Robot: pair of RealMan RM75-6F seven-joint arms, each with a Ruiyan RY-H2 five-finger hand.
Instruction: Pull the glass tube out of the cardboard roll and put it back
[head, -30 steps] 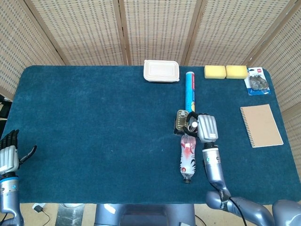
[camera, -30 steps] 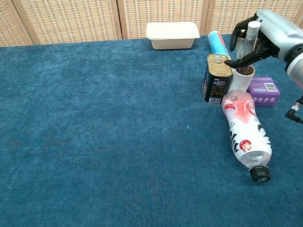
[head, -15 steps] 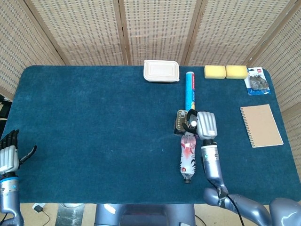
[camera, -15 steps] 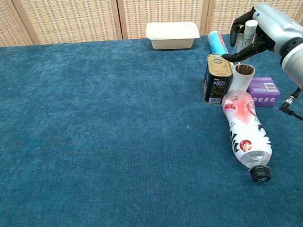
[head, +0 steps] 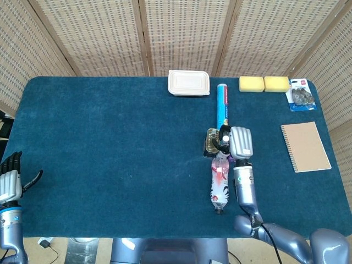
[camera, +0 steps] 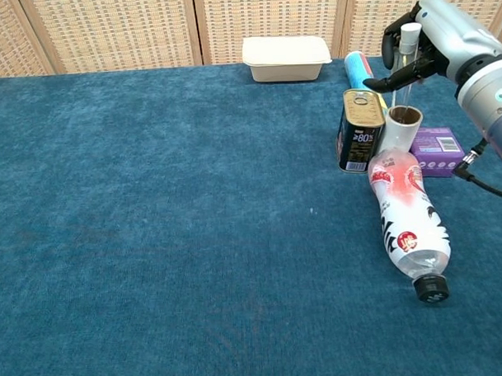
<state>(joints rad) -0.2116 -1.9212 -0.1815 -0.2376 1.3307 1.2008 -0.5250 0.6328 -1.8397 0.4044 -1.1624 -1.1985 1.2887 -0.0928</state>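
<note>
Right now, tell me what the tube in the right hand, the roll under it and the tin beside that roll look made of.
Tube: clear, probably glass; white cap. Roll: matte pale cardboard, brown inside its open top. Tin: metal, by its shiny gold lid; dark printed label.

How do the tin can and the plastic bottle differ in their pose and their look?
The tin can stands upright, while the plastic bottle lies on its side with its dark cap toward the camera in the chest view. The tin can is dark with a gold top; the plastic bottle is clear with a red and white label. The tin can looks shorter than the plastic bottle. Both rest on the blue table, near the cardboard roll.
</note>
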